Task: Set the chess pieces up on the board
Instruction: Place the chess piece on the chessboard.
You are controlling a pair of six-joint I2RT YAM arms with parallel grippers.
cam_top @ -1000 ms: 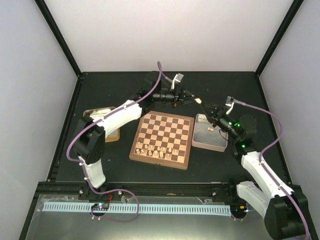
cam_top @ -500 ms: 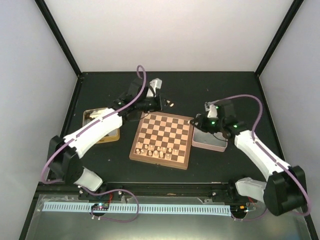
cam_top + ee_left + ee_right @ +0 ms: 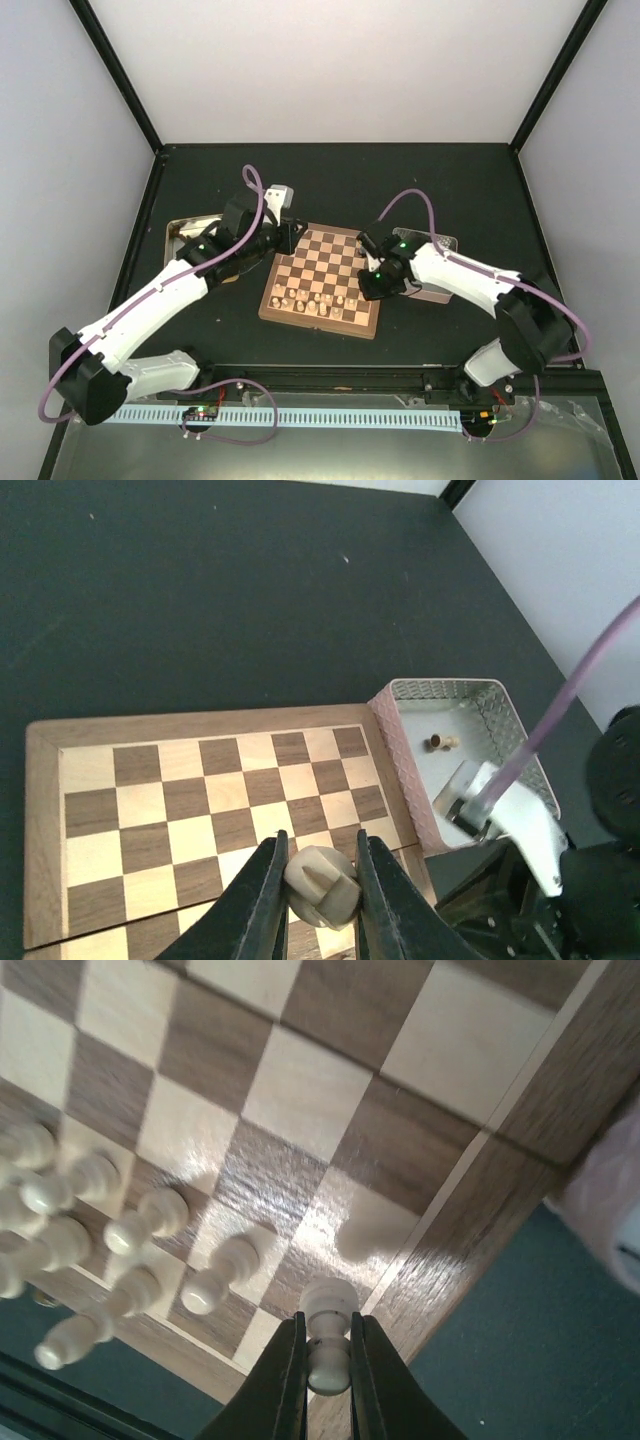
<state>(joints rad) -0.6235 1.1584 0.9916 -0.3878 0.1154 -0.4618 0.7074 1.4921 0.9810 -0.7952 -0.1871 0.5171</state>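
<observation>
Right gripper (image 3: 327, 1332) tilts down, pinching pawn (image 3: 328, 1305).

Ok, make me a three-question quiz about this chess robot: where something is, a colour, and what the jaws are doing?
1. Where on the board do the standing pale pieces sit? A. far rows B. rows nearest the arm bases C. middle
2. The piece in the left jaws is A. dark brown B. pale beige C. red
3. The right jaws are A. wide open B. shut on nothing C. shut on a pale pawn
Answers: 1 B, the top view shows them along the near edge; 2 B, it looks pale in the left wrist view; 3 C, the pawn sits pinched between them.
</observation>
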